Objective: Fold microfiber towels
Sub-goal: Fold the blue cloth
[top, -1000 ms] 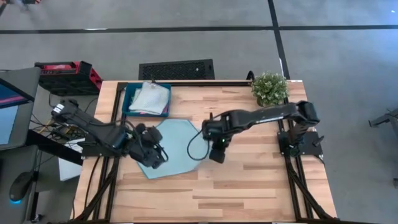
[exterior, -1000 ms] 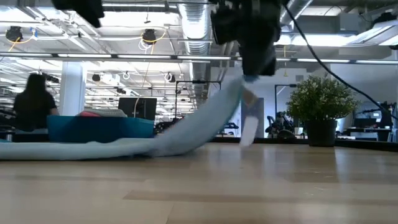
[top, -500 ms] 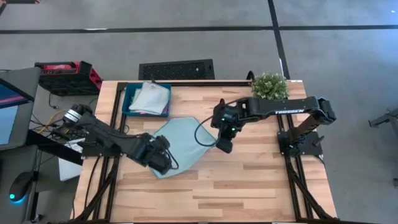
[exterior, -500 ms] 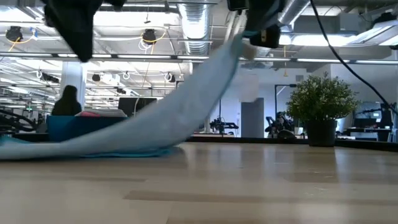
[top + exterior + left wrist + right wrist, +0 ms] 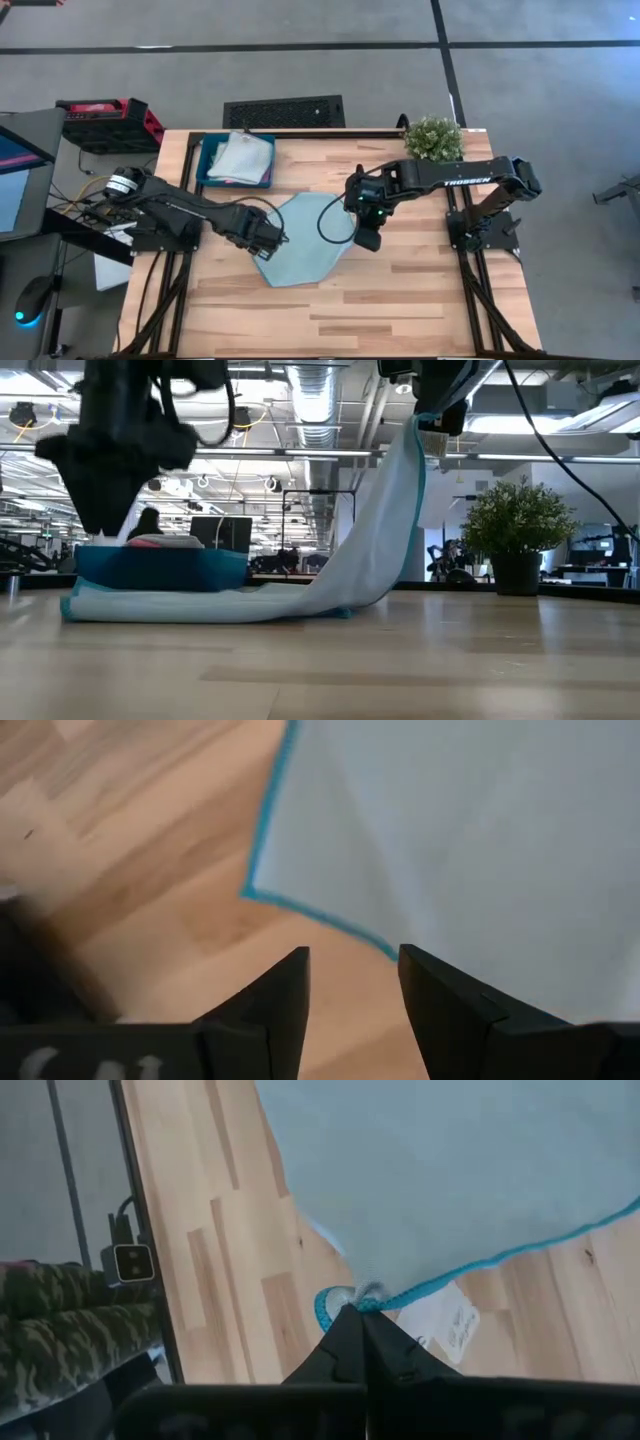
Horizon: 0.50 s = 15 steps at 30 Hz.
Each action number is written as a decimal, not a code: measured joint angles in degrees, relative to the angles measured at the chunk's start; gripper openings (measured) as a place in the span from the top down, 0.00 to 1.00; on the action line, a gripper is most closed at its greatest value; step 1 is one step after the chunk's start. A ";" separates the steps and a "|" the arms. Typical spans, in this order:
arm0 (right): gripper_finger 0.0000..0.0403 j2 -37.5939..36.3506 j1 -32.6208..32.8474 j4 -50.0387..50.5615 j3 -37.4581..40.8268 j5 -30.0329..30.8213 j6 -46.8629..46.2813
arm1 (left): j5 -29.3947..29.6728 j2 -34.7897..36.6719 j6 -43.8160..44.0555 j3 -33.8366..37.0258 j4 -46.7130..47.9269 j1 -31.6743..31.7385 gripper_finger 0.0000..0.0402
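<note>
In the high view the light blue towel (image 5: 305, 240) lies at the centre of the frame, with the left gripper (image 5: 268, 238) at its left edge and the right gripper (image 5: 368, 238) at its right corner. The low view shows that corner hoisted to the upper right while the rest trails down to the table (image 5: 400, 660) at lower left. The left wrist view has released fingers (image 5: 275, 995) straddling the blue hem over a free corner, and the right wrist view shows the right claw clenched on its corner, so the left arm looks nearer the next corner.
</note>
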<state>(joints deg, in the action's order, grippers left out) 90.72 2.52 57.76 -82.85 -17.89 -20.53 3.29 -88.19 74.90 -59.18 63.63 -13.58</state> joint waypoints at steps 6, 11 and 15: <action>0.99 0.00 -0.02 0.05 0.00 0.00 0.02 | 1.28 -0.01 -0.68 5.90 -2.53 4.78 0.63; 0.99 0.00 0.00 0.07 0.00 0.00 0.02 | 1.23 -0.01 -2.79 9.42 -7.39 7.00 0.63; 0.99 0.02 0.00 0.09 0.00 -0.02 0.02 | 0.41 -0.01 -3.78 12.03 -11.97 7.92 0.63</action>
<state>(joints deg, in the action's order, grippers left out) 90.74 2.52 57.84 -82.85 -17.91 -20.51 3.70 -88.20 71.11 -47.15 51.66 -5.65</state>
